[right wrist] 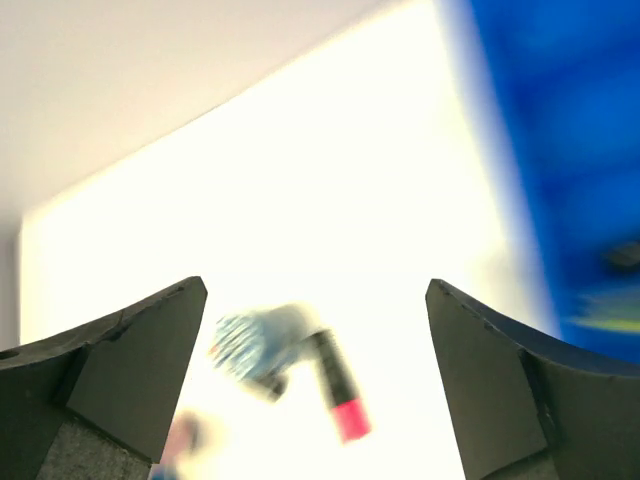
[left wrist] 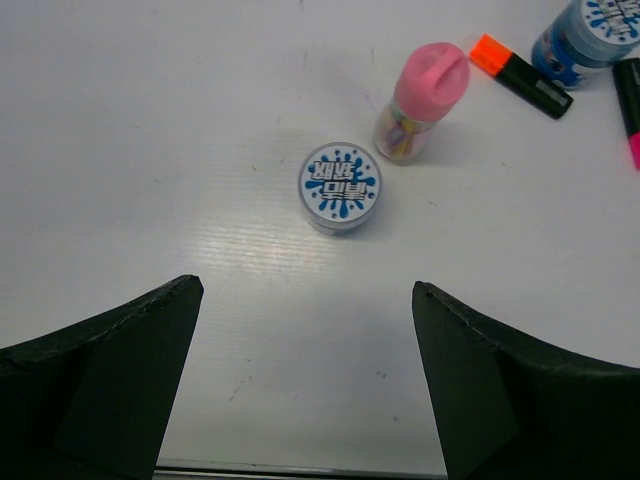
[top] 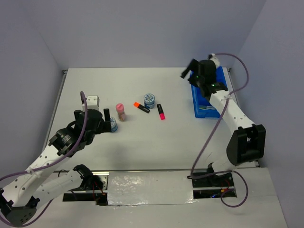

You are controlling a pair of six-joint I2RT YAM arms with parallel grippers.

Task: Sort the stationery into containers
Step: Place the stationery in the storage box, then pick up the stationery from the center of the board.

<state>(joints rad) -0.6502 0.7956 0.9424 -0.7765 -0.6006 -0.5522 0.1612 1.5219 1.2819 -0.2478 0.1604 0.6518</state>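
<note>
1. Seen from overhead, the left hand (top: 109, 121) reaches toward 1 o'clock over the white tabletop (top: 156, 147). Its own camera shows both fingers (left wrist: 110, 380) spread wide with nothing between them.
2. A round blue-and-white tub with a splash-printed lid (top: 113, 125) (left wrist: 340, 186) stands upright just ahead of that hand. It is in line with the gap and touches neither finger.
3. At 1 o'clock from that tub, near it but apart, stands a pink cylindrical bottle with a clear body (top: 120, 111) (left wrist: 425, 100).
4. Further out toward 2 o'clock, near the tabletop's middle, are three more things:
   - a black highlighter with an orange cap (top: 141, 107) (left wrist: 520, 72), lying flat;
   - a second blue-and-white tub (top: 149, 100) (left wrist: 590, 30), just beyond it;
   - a black highlighter with a pink cap (top: 161, 111) (left wrist: 630, 110), lying flat.
5. The bright blue rectangular plastic tray (top: 195, 102) (right wrist: 570, 150) sits at 2 o'clock on the tabletop, by the right edge. Something pale lies at its near end, perhaps thin pens, but it is too small to be sure.
6. The right hand (top: 191, 70) (right wrist: 315, 287) hangs over the tray's far left corner, its fingers wide apart and empty. Its camera view is badly blurred.
</note>
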